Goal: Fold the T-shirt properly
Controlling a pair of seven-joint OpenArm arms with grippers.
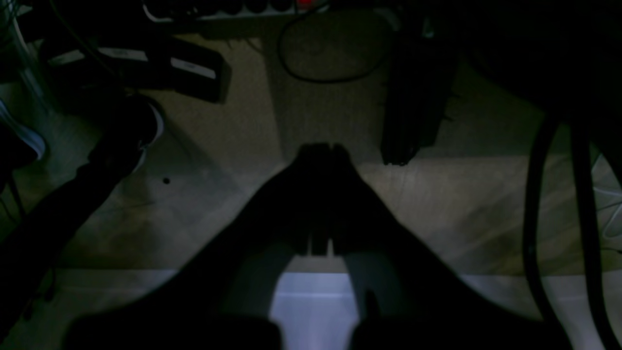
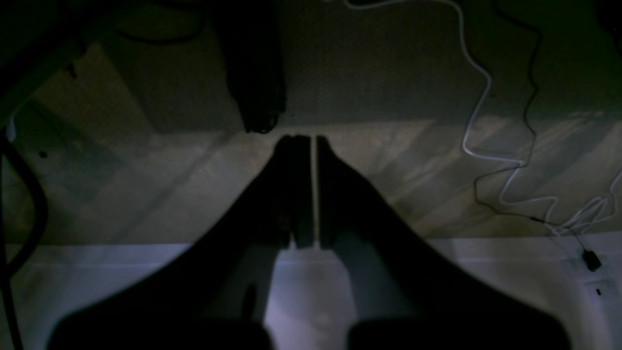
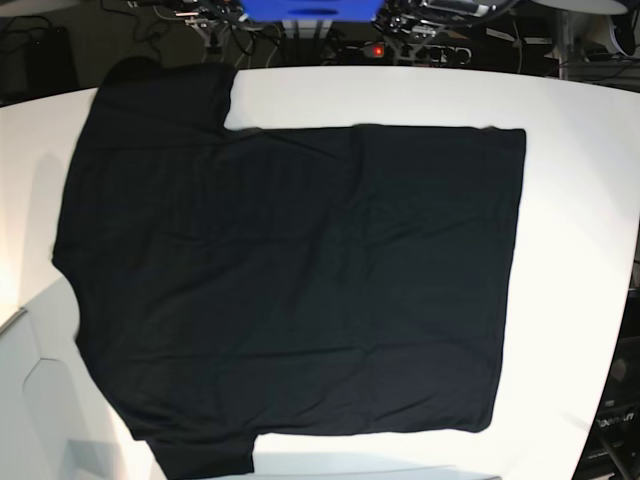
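Note:
The T-shirt (image 3: 290,280) is plain black and lies spread flat on the white table (image 3: 580,200) in the base view. Its hem is to the right and its two sleeves stick out at the far left and near left. Both arms appear partly at the top edge of the base view. In the left wrist view my left gripper (image 1: 323,148) is shut with nothing in it, pointing at dim floor. My right gripper (image 2: 313,138) shows only a hairline gap between its fingers and holds nothing, also over the floor. The T-shirt does not show in either wrist view.
A black post (image 1: 413,97) and a looped cable (image 1: 320,58) are on the floor in the left wrist view. A black post (image 2: 255,73) and a white cable (image 2: 478,97) show in the right wrist view. Cluttered electronics (image 3: 400,30) sit behind the table.

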